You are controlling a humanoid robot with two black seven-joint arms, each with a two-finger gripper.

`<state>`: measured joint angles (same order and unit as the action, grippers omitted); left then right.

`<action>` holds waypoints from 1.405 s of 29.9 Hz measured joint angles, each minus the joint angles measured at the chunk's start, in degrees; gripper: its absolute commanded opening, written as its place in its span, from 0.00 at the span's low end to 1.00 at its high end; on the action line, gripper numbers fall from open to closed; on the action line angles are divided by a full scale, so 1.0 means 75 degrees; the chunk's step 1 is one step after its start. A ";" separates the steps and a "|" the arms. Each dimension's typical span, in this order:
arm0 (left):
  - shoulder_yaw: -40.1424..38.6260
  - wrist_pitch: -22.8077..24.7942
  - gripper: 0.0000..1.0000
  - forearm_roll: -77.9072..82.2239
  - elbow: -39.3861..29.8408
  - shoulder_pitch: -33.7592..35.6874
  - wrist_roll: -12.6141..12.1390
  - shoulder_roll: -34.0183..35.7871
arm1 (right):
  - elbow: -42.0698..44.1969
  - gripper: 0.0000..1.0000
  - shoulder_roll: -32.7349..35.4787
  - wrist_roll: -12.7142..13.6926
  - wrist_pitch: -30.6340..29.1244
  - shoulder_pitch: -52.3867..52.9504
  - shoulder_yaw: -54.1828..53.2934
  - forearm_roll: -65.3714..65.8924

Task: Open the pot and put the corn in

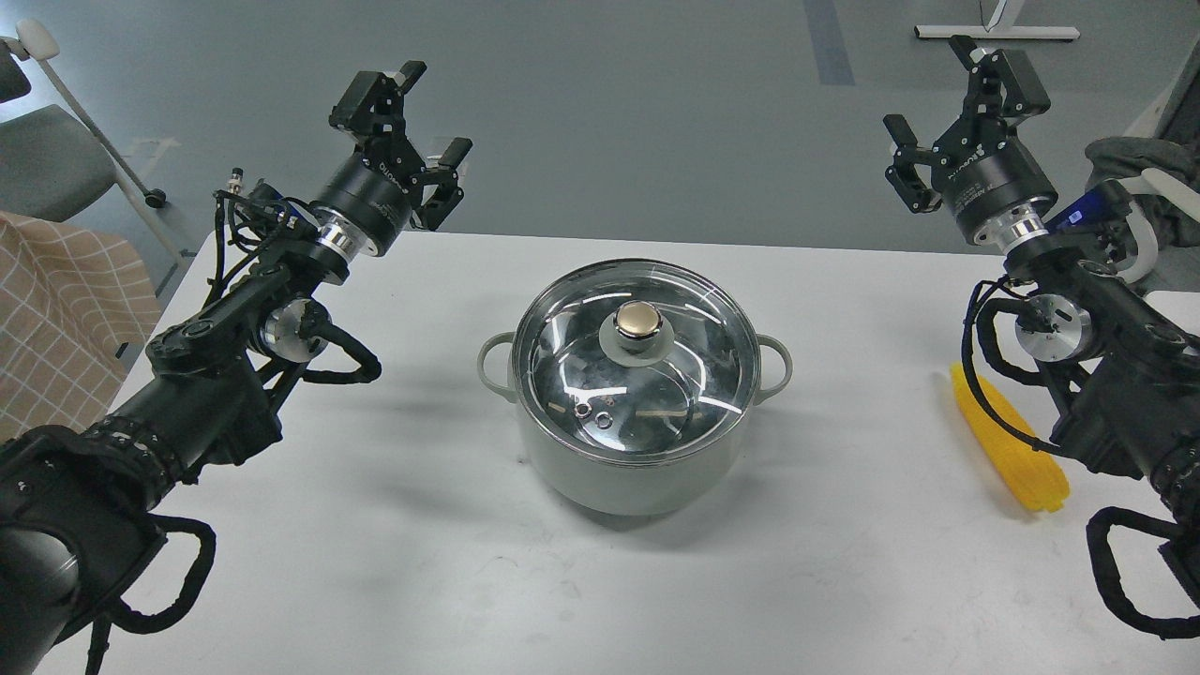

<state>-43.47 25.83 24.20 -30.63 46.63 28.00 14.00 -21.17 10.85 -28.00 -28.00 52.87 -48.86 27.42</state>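
The pale grey-green pot (630, 473) stands in the middle of the white table (375, 525), closed by a round glass lid (562, 347) with a gold knob (638, 321). The yellow corn (1017, 457) lies on the table at the right, partly hidden behind my right arm. My left gripper (419, 112) is open and empty, raised beyond the table's far left edge, well left of the pot. My right gripper (937, 103) is open and empty, raised at the far right, above and behind the corn.
A chair (47, 150) and a checked tan cloth (56, 319) are off the table's left side. A grey object (1139, 159) sits at the right edge. The grey floor lies beyond the table's far edge.
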 measured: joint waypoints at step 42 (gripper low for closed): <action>-0.0128 -0.0348 1.00 -0.0055 -0.0199 -0.0111 0.0000 -0.0385 | -0.0014 1.00 -0.0339 0.0000 0.0000 0.0036 0.0000 -0.0015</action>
<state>-44.42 23.22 23.79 -32.12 45.80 28.00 11.11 -21.27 8.30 -28.00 -28.00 53.14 -48.87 27.30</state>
